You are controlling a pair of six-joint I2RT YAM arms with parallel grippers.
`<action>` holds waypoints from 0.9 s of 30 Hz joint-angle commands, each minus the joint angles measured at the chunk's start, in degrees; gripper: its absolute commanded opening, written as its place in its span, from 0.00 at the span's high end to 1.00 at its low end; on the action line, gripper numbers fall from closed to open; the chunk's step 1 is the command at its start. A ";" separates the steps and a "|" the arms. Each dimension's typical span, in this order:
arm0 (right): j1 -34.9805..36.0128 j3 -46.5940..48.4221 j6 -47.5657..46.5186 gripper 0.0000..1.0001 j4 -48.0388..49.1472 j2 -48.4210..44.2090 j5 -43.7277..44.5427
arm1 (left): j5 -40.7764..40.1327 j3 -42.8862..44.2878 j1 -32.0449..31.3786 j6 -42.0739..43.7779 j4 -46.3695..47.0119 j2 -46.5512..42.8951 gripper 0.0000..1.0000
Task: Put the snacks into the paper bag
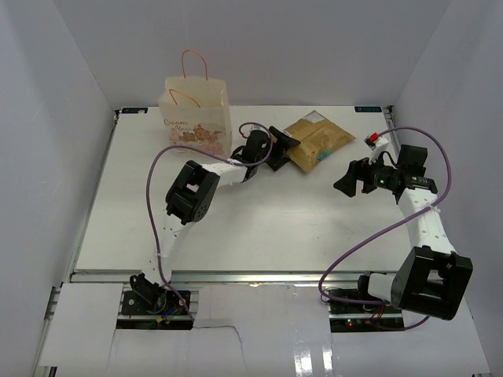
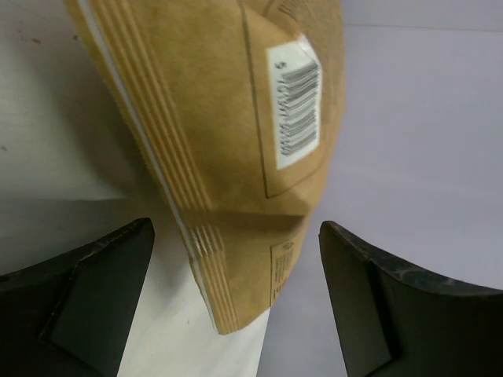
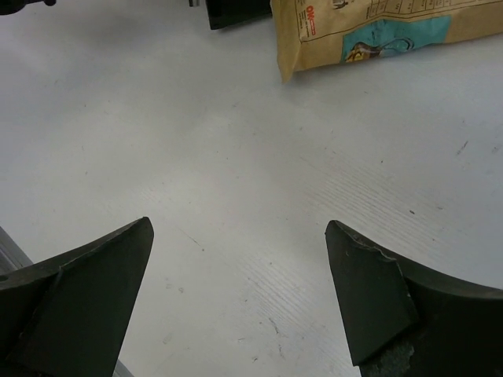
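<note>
A large tan crinkly pouch (image 1: 317, 142) lies on the white table at the back middle. My left gripper (image 1: 283, 148) is open at the pouch's left edge; in the left wrist view the pouch's sealed corner (image 2: 236, 181) reaches in between the two spread fingers (image 2: 86, 298). The cream paper bag (image 1: 196, 114) with orange cord handles stands upright at the back left. My right gripper (image 1: 351, 177) is open and empty over bare table, right of the pouch; the pouch's corner (image 3: 361, 35) shows at the top of the right wrist view. The other small packets are out of view.
White walls close the table on the left, back and right. A small red and white object (image 1: 373, 140) sits near the right arm. Purple cables loop from both arms over the table (image 1: 259, 228).
</note>
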 commanded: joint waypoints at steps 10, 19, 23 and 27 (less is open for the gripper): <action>-0.27 0.07 -2.09 0.08 0.55 -0.91 -6.62 | -0.47 5.52 0.44 -3.89 9.31 4.99 0.55; -0.27 0.86 -3.06 0.11 -1.65 -1.61 -7.50 | 6.28 2.63 1.76 0.40 18.36 3.07 0.95; -0.18 2.53 -4.72 0.12 -2.97 -1.79 -7.41 | 11.47 0.34 2.64 8.22 17.84 -2.03 1.00; -0.27 4.55 -6.22 0.12 -3.85 -1.79 -7.23 | 16.05 -1.77 3.51 20.87 8.45 -10.02 1.00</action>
